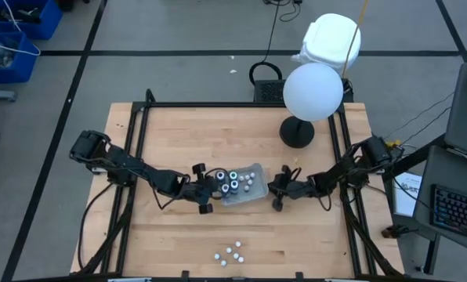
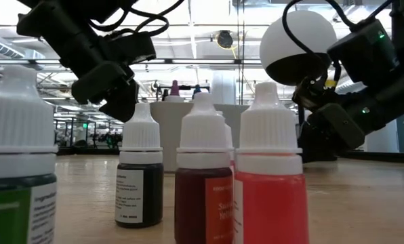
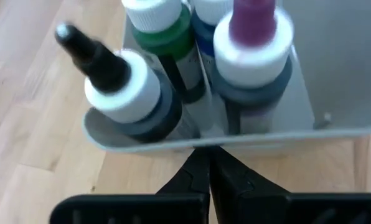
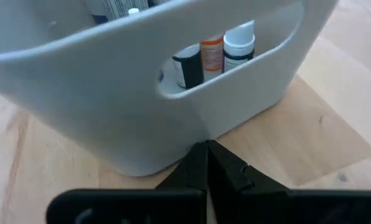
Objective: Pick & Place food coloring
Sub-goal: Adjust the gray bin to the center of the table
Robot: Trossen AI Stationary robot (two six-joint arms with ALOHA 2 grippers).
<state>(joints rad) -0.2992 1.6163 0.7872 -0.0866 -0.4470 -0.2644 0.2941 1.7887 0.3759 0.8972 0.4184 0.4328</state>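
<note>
Left end effector fingers together, touching clear tray end; right end effector fingers together at opposite end; food coloring well apart on bench.

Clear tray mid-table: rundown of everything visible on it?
The clear tray is a small translucent whitish plastic bin with rounded corners and a handle cutout in one end wall. It sits flat on the wooden table, slightly skewed, holding several upright dropper bottles. The shut left gripper and right gripper flank its ends; contact isn't clear.
</note>
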